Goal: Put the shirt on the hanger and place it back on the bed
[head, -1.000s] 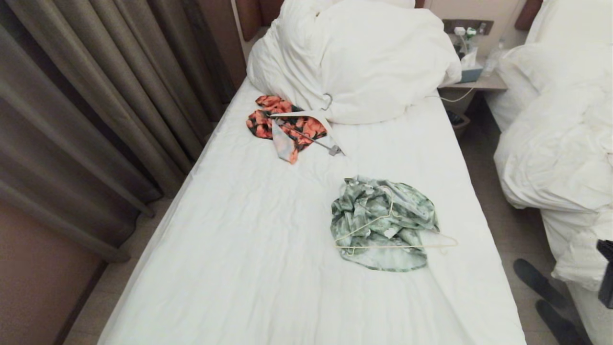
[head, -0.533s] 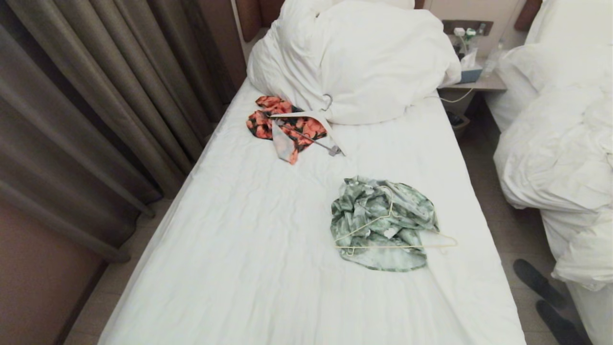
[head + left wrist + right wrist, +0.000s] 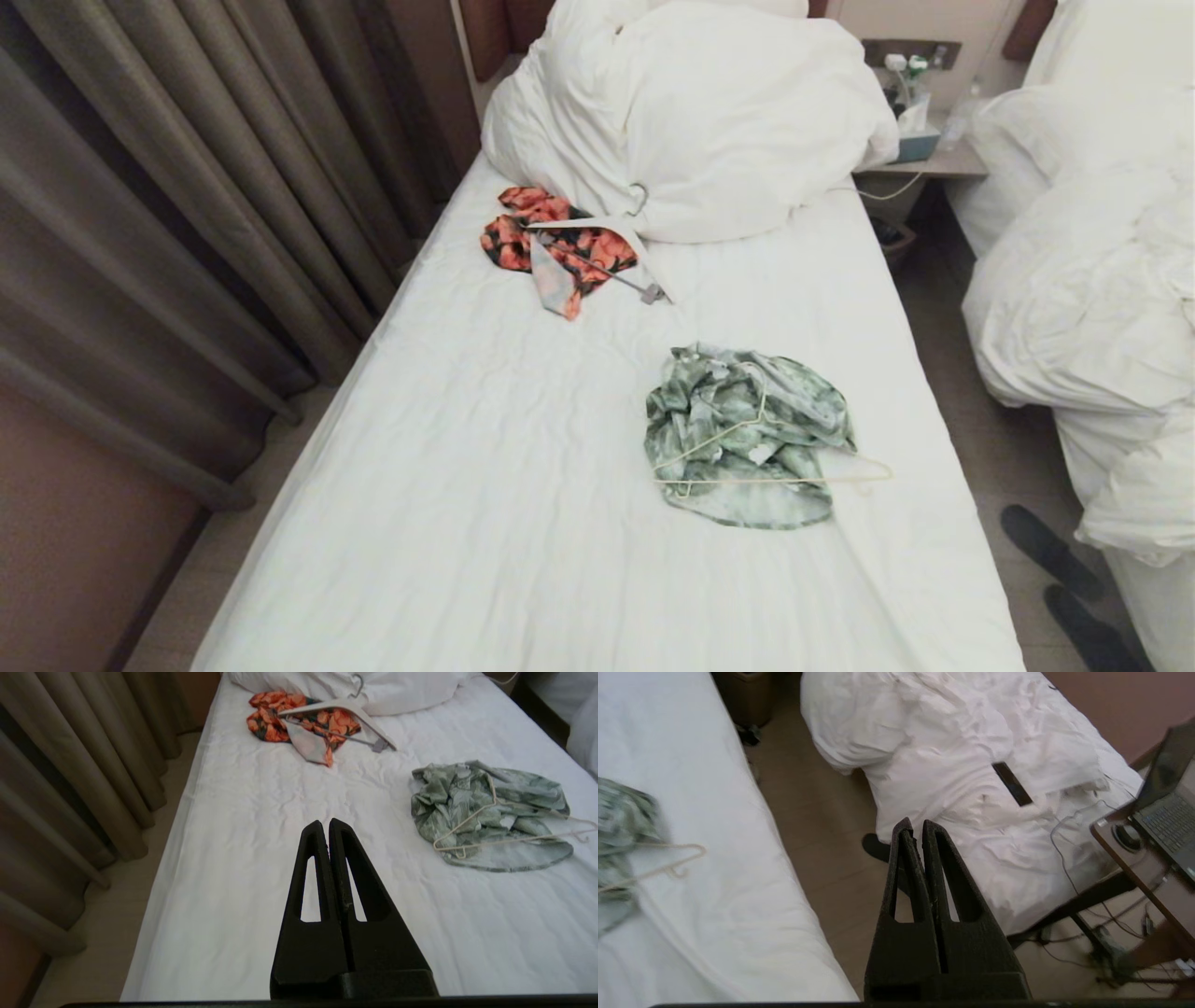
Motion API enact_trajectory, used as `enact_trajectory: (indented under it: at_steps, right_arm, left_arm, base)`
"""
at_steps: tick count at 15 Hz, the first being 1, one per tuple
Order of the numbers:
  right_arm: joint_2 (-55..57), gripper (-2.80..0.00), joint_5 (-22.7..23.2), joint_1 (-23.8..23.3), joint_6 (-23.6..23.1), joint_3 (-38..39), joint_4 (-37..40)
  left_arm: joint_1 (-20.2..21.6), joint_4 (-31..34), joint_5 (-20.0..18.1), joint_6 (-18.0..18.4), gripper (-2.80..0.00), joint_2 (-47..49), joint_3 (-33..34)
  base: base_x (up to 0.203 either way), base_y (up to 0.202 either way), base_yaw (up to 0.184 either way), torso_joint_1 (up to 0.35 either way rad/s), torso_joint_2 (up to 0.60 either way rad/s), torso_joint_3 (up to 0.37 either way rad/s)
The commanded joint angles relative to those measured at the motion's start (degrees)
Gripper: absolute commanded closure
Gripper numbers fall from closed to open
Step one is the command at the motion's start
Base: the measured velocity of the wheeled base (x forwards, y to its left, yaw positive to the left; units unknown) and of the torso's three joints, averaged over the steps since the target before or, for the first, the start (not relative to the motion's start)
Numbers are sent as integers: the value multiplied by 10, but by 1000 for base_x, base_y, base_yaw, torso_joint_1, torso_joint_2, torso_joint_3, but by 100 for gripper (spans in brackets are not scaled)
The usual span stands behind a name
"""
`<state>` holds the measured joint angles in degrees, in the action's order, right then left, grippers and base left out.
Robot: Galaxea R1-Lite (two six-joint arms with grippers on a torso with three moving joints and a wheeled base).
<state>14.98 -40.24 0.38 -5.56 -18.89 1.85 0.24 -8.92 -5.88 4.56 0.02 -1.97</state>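
Head view shows the bed (image 3: 523, 523) with the shirt (image 3: 738, 439) lying crumpled on the white sheet, toward the robot's right side. The hanger (image 3: 775, 480) rests across the shirt, one shoulder end reaching onto the bare sheet to the right. Further up the bed, an orange-red garment (image 3: 551, 245) lies under a white hanger (image 3: 607, 224), just beside the bunched duvet (image 3: 691, 112).

A second ago a dark part of the right arm showed at the right edge of the head view; now it is gone, and neither arm appears there. Shirt, hanger and garment lie as they did before.

The left gripper (image 3: 329, 822) hangs over the bare sheet, fingers pressed together, holding nothing. The right gripper (image 3: 913, 822) is likewise closed and empty, above the floor (image 3: 822, 858) between the two beds.
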Motion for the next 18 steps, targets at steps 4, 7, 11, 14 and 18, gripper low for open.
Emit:
enact_trajectory:
  at_steps: [4, 7, 11, 14, 18]
  right_arm:
    - [-104, 0, 168, -3, 5, 79, -2]
    - [-150, 0, 339, -1, 82, 131, -11]
    - [-150, 0, 408, -1, 80, 169, -17]
    - [-150, 0, 408, -1, 33, 185, -16]
    - [-149, 0, 410, -1, 12, 189, -15]
  left_arm:
    - [0, 29, 3, 7, 0, 0, 20]
    - [0, 80, 34, 53, 0, 0, 20]
    - [0, 94, 35, 43, 0, 0, 20]
    - [-1, 95, 36, 11, 0, 0, 20]
    - [-1, 93, 39, 3, 0, 0, 20]
  base:
    - [0, 0, 0, 0, 0, 0]
    - [0, 0, 0, 0, 0, 0]
    - [0, 0, 0, 0, 0, 0]
    - [0, 0, 0, 0, 0, 0]
    - [0, 0, 0, 0, 0, 0]
